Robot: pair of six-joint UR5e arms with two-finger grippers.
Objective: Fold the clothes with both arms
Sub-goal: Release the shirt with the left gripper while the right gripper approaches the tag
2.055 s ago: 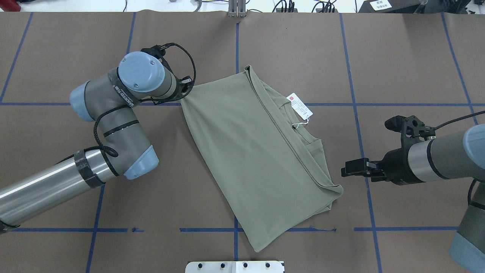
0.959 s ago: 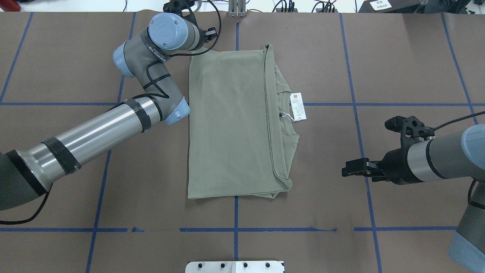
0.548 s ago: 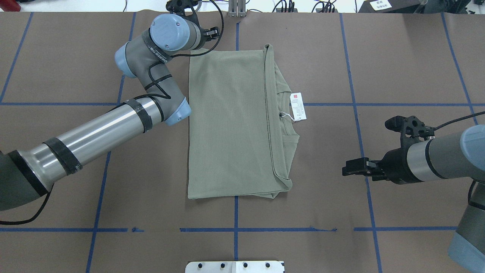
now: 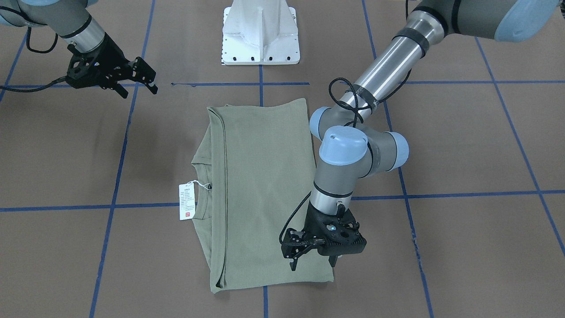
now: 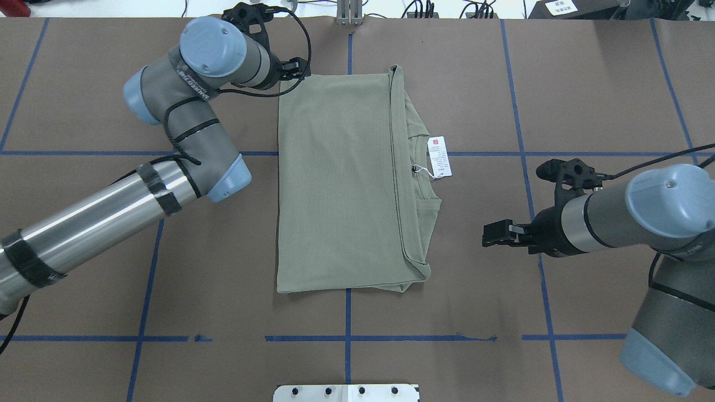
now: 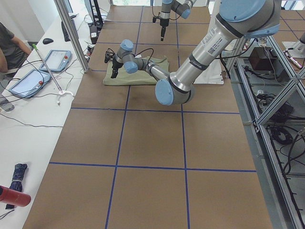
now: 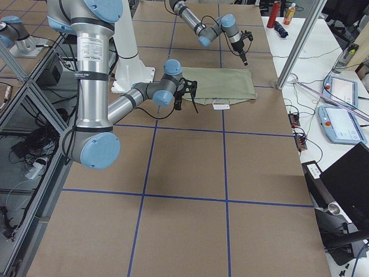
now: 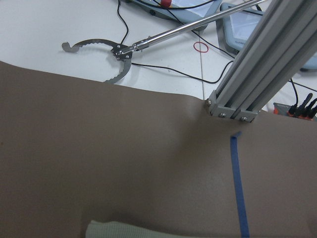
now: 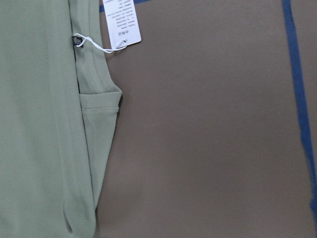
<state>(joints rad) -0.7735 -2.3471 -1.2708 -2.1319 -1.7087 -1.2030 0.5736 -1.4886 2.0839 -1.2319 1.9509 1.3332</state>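
Observation:
The sage-green shirt [image 5: 335,184] lies folded into a long flat rectangle in the middle of the table, collar and white hang tag [image 5: 439,156] on its right side. It also shows in the front-facing view [image 4: 260,190]. My left gripper [image 4: 313,263] is open and hovers just above the shirt's far left corner, holding nothing; from overhead it [image 5: 299,68] sits at that corner. The left wrist view shows only the shirt's edge [image 8: 114,230]. My right gripper [image 5: 491,234] is open and empty, off the shirt's right side; its wrist view shows the collar and tag [image 9: 121,22].
The white pedestal base [image 4: 260,35] stands at the robot's side of the table. An aluminium post [image 5: 349,14] and cables sit at the far edge. Blue tape lines [image 5: 346,338] cross the brown mat. A person [image 6: 7,47] sits beyond the far edge.
My left gripper dragged the shirt's corner to the far side, straightening the shirt, then let go and drew back leftward. My right gripper has moved a little closer to the shirt.

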